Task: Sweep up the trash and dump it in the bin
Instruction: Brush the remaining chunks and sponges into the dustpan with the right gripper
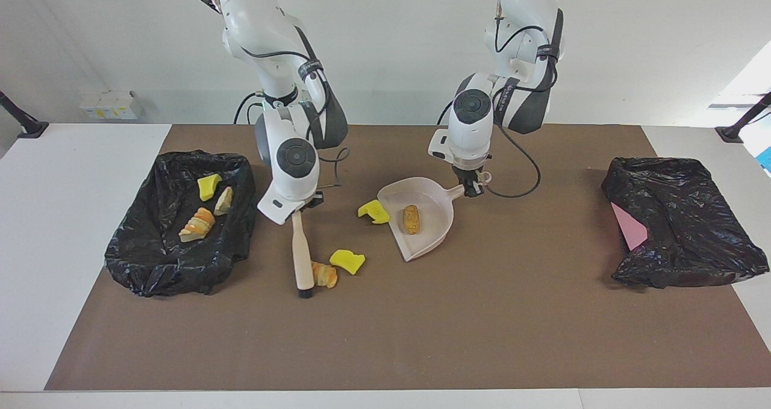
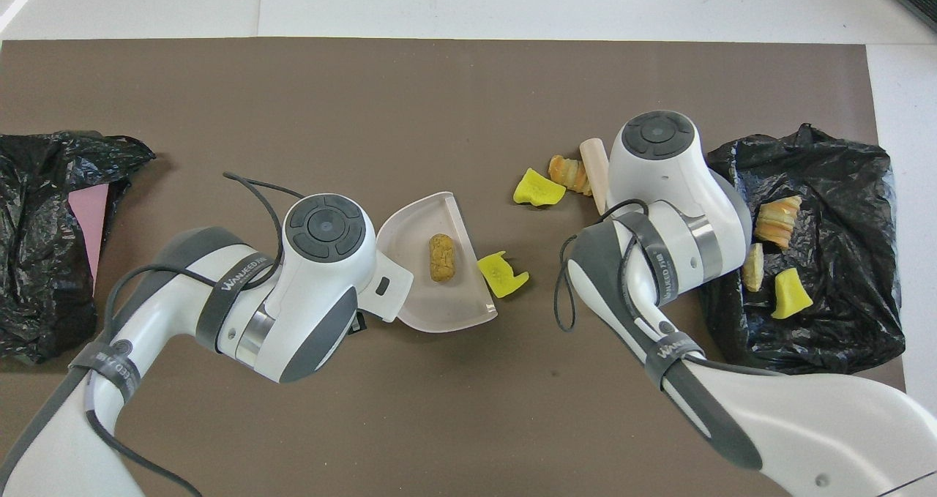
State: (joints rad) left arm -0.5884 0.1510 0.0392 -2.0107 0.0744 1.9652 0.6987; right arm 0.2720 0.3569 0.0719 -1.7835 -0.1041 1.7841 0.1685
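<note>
On the brown mat [image 1: 482, 312], your right gripper [image 1: 299, 205], clamped on the brush [image 1: 301, 253], pushes a croissant bit [image 1: 325, 274] toward the dustpan [image 1: 421, 216] held by the closed left gripper [image 1: 471, 186]; a yellow chunk [image 1: 347, 261] in between may skid aside.

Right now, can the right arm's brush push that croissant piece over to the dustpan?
Probably yes: the brush already touches the croissant piece, but a yellow sponge chunk lies between it and the dustpan.
</note>
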